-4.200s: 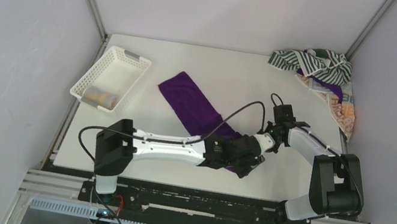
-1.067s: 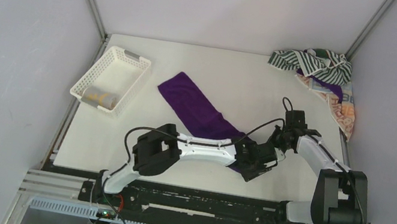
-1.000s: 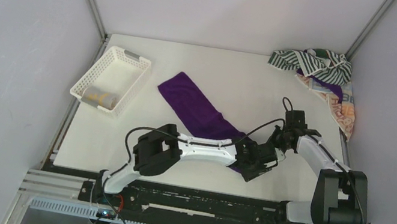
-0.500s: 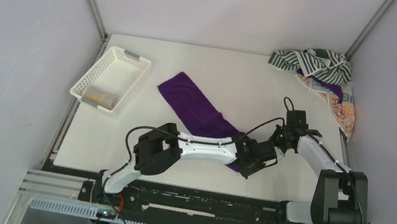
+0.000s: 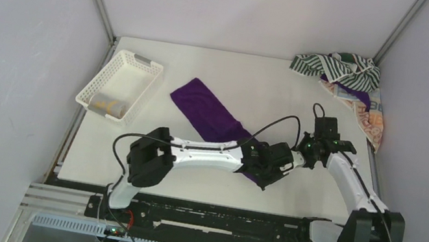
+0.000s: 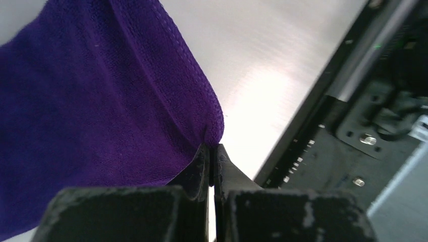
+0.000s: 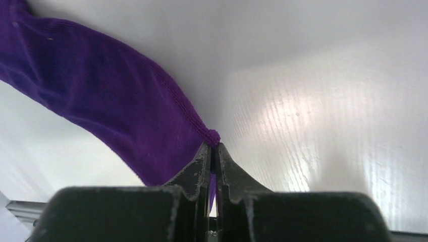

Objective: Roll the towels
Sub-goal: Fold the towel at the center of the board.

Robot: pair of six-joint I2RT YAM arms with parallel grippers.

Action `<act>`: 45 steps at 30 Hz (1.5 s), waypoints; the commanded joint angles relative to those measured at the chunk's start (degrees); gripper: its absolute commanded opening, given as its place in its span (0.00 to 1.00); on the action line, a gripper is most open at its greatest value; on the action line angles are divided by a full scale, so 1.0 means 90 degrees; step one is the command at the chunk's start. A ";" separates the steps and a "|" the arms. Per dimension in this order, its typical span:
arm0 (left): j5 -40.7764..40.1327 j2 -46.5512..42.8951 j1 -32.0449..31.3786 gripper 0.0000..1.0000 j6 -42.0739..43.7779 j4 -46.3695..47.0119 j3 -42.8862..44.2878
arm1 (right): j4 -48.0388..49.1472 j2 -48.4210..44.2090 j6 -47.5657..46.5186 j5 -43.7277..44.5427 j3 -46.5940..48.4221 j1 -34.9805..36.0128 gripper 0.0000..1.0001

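- Pinching one corner of the purple towel [image 6: 91,101], your left gripper [image 6: 212,151] is pressing its fingers together on the hem; its wrist view is showing this plainly.
- Your right gripper [image 7: 213,151] is doing the same on another corner, squeezing the stitched edge, with a sliver of purple showing between its fingers.
- The towel is lying as a long strip on the table [image 5: 238,79], running from mid-table toward the near right, where both grippers are meeting.
- From above, you are losing the towel's near end under the left arm's wrist, and neither set of fingertips is showing there.
- Both wrist views are cutting the towel off at the frame edge.
- The basket [image 5: 143,93] is sitting at the left of the table, holding a grey towel with a yellow pattern [image 5: 108,105] at its near end; it is looking rolled, but it is too small for you to be sure.
- The striped towel [image 5: 333,65] is lying crumpled in the far right corner, overlapping the patterned towel [image 5: 369,124], which is lying along the table's right edge.
- A purple scrap [image 5: 355,92] is peeking out between them; you cannot tell what it belongs to.
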 commanded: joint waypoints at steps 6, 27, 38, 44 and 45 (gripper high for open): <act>0.1043 -0.1235 -0.0377 0.00 -0.0327 -0.0151 0.0765 | -0.1161 -0.1494 -0.0217 0.1100 0.0671 -0.0391 0.00; 0.1020 -0.3257 0.0550 0.00 -0.1606 0.1679 -0.1838 | -0.0948 -0.0419 -0.0397 0.0562 0.2478 0.0422 0.00; 0.0938 -0.3888 0.1908 0.00 -0.1749 0.2037 -0.3204 | -0.0314 0.1661 -0.0276 0.0635 0.3973 0.1354 0.00; 0.1073 -0.4005 0.2463 0.00 -0.1736 0.2157 -0.3512 | -0.0339 0.2589 -0.0353 0.0582 0.4911 0.1631 0.00; 0.1096 -0.4031 0.2530 0.00 -0.1740 0.2154 -0.3542 | -0.0344 0.2718 -0.0374 0.0567 0.5055 0.1661 0.00</act>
